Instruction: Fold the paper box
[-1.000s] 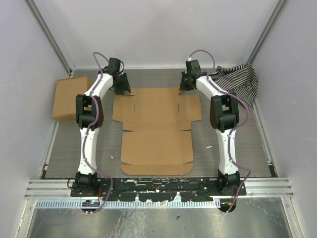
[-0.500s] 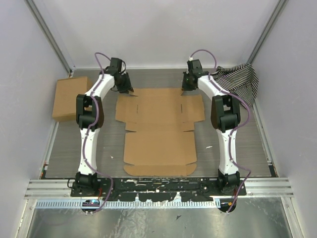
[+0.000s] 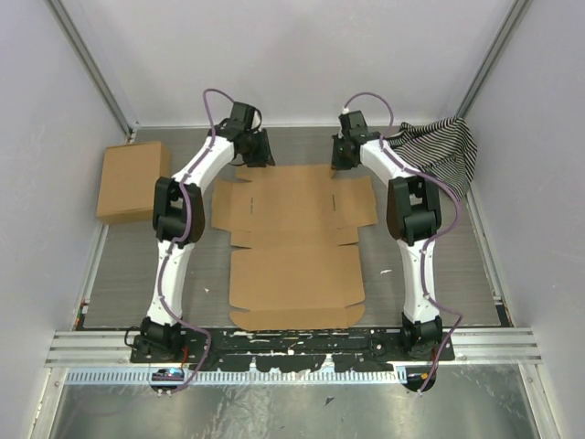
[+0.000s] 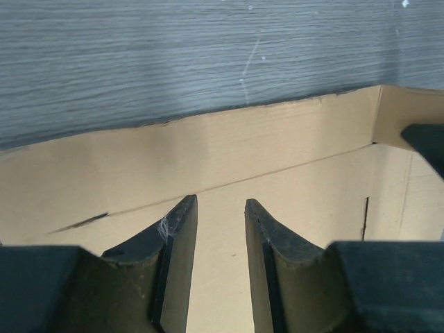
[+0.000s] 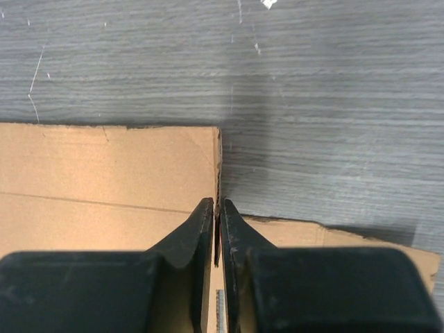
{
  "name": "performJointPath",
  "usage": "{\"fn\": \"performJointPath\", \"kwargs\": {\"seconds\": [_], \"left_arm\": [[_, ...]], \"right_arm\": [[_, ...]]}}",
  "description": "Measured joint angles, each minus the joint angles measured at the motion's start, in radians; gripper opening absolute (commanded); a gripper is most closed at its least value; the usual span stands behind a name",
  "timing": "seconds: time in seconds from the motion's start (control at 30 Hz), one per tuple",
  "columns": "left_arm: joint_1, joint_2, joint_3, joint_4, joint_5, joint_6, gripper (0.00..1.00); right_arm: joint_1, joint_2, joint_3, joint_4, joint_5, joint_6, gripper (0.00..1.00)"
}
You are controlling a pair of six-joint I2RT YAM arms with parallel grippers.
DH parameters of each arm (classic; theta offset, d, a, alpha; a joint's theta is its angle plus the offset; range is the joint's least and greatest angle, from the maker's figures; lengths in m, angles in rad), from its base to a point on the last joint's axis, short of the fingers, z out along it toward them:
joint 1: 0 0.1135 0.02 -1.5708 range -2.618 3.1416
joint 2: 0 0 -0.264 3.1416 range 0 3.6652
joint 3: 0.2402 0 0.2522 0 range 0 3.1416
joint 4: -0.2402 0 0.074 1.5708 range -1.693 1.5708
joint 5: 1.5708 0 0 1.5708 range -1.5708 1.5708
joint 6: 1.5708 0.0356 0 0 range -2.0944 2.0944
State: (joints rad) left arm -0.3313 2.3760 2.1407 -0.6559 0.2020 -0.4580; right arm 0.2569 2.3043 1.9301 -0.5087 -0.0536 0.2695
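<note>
Far left there's the other cardboard box, a plain brown slab parked on the table near the left wall, well apart from everything else.

The left arm reaches up and bends in toward the middle, with the left gripper at the far edge of the paper box, on its left half. In the left wrist view the left gripper has its fingers parted by a moderate gap, nothing between them. They're over the brown sheet, just short of its far edge, with the grey woodgrain table beyond. I can't tell if the tips actually touch the cardboard.

The paper box itself is an unfolded flat sheet in the middle of the table between the 2 arms - wide panel with side flaps at the far end, squarer panel and a narrow flap nearer the bases. Plain brown all over.

The right gripper is at the same far edge, on the right half. Up close, the right gripper has its fingers squeezed together - just a hairline slit - right where the sheet steps down to the side flap. Can't tell if any cardboard is pinched in there.

Far right corner: a black-and-white striped cloth, bunched up against the wall.
</note>
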Motion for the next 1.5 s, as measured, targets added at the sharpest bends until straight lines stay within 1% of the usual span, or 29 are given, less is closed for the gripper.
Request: {"fn": "performJointPath", "kwargs": {"seconds": [0.13,0.33,0.47,0.63,0.77,1.03,1.27,1.5], "left_arm": [[-0.014,0.031,0.04,0.0,0.007,-0.007,0.41],[-0.004,0.07,0.043,-0.003,0.005,-0.011,0.41],[0.0,0.076,0.042,-0.013,-0.006,-0.01,0.43],[0.002,0.07,0.033,-0.021,-0.037,-0.006,0.46],[0.011,0.036,-0.009,-0.035,-0.056,-0.005,0.46],[0.098,-0.058,-0.113,-0.032,-0.072,-0.011,0.49],[0.162,-0.066,-0.149,-0.012,-0.054,-0.028,0.48],[0.151,-0.042,-0.143,0.016,-0.003,-0.055,0.48]], "right_arm": [[0.017,0.0,0.0,-0.023,0.0,-0.005,0.24],[0.045,0.0,0.0,-0.032,-0.001,-0.008,0.33],[0.064,0.0,0.01,-0.04,0.0,-0.01,0.38],[0.076,0.023,0.066,-0.051,0.008,-0.01,0.4],[0.078,0.054,0.092,-0.048,0.018,-0.01,0.4],[0.079,0.087,0.106,-0.039,0.019,-0.006,0.41],[0.08,0.092,0.106,-0.035,0.019,-0.005,0.4],[0.08,0.092,0.106,-0.035,0.019,-0.005,0.4]]}}
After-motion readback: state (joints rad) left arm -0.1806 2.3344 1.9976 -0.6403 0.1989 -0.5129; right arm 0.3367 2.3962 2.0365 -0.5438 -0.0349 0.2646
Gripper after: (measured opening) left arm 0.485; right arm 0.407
